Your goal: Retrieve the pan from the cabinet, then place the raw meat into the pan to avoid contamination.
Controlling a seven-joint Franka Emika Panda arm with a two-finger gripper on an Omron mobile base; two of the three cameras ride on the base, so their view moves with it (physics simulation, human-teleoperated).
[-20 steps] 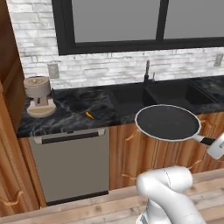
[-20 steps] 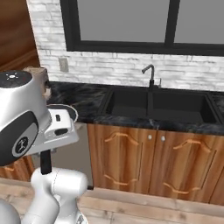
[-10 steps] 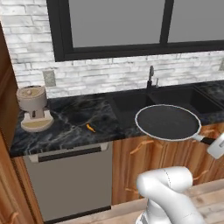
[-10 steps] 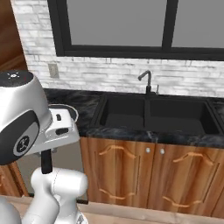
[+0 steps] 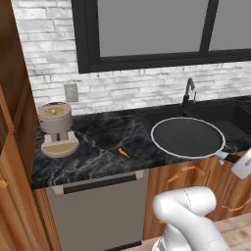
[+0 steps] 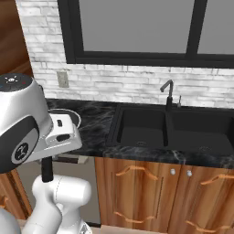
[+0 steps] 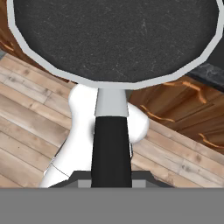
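Jaws: clamped on the pan (image 5: 187, 138) handle, lower right.
Pan: out of the cabinet (image 5: 12, 122), held above the counter (image 5: 93, 157).
Meat (image 5: 123, 153): centre of frame, not yet inside.

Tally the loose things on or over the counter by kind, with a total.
Frying pan, held out by its handle: 1
Coffee machine, on the counter's left end: 1
Raw meat sliver, orange, on the counter: 1
Total: 3

I'm seeing white brick wall (image 6: 114, 87) running behind a dark-framed window (image 5: 147, 29), black marble counter (image 5: 98, 147), wood floor (image 7: 26, 113).
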